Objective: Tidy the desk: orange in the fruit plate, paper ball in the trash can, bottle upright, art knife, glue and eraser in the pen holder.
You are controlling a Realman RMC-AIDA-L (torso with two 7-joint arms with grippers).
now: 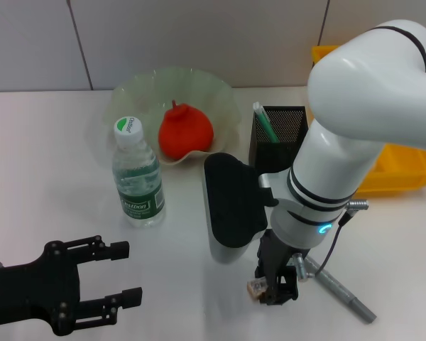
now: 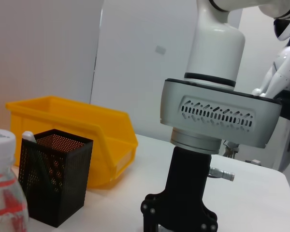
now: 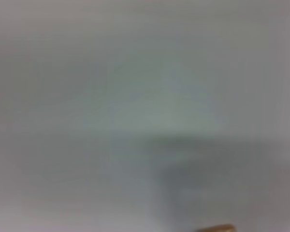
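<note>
- Bottle: upright on the table, well beyond the left gripper and far to the left of the right gripper; white cap with a green mark and small dark lettering, too small to read reliably; green-and-white label with white script, not legible.
- Fruit plate: translucent, wavy rim, beyond the bottle; contains the orange, resting near the centre.
- Pen holder: black mesh, square, beyond the right gripper and partly hidden by the right arm; contains one white-and-green stick-like item, leaning against the left wall. Identity of that item: cannot tell.
- Yellow bin: behind and to the right of the pen holder; contents not visible.
- Right gripper: pointed down at the table, fingers closing on a small pale, tan-edged object just above or on the surface; contact with the table: cannot tell. Identity of the object: cannot tell for certain.
- Grey pen-shaped tool: flat on the table, just to the right of the right gripper, apart from it.
- Left gripper: low over the near left of the table, fingers spread wide, nothing between them.
- Right wrist view: blurred surface only, with a tan edge at the frame border.
</note>
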